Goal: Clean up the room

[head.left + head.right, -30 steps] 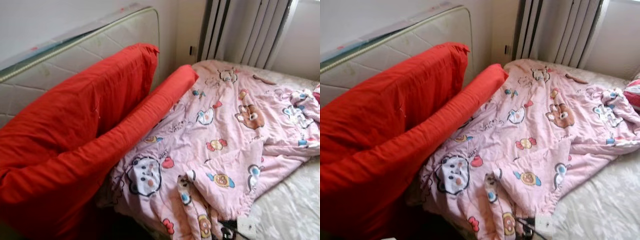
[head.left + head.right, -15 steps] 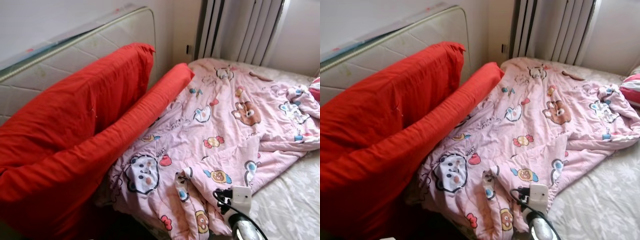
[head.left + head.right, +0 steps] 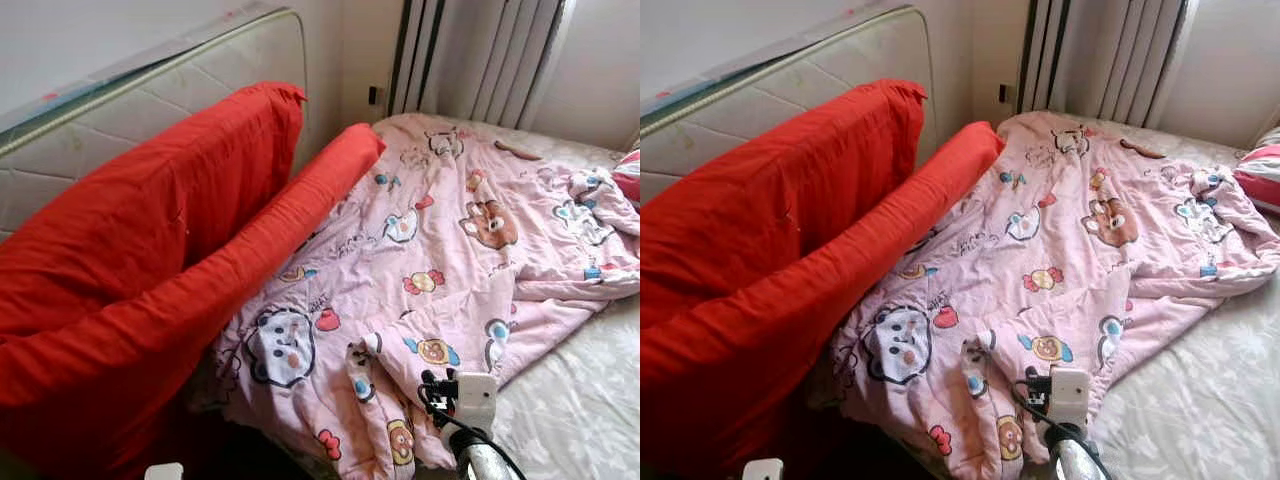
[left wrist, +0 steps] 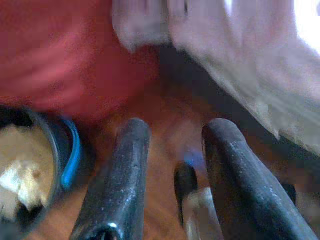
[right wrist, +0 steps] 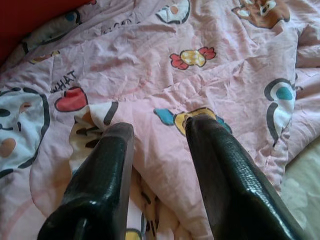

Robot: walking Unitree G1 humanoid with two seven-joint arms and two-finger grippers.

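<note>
Red bedding: a thick red quilt [image 3: 150,270] is folded over and leans against the quilted mattress [image 3: 150,110] stood on edge by the wall; its long rolled edge lies along the robot's left side of the bed.
Pink quilt: a cartoon-print pink quilt [image 3: 450,260] lies crumpled across the bed, touching the red roll, with a folded corner near the bed's front edge.
Bed sheet: pale patterned sheet [image 3: 580,400] shows bare to the right of the pink quilt.
Curtain: grey pleated curtain [image 3: 480,60] hangs behind the head of the bed.
Striped item: a red-and-white striped piece [image 3: 1260,165] sits at the far right edge; what it is cannot be told.
Right gripper: right gripper [image 5: 157,132] hovers just above the pink quilt's folded corner, fingers [image 5: 107,170] spread apart, holding nothing.
Left gripper: left gripper [image 4: 172,130] hangs low over a wooden floor [image 4: 160,165] beside the red bedding, fingers apart and empty; the view is blurred.
Bowl: a dark round container [image 4: 30,170] with blue trim and pale contents sits on the floor near the left gripper.
</note>
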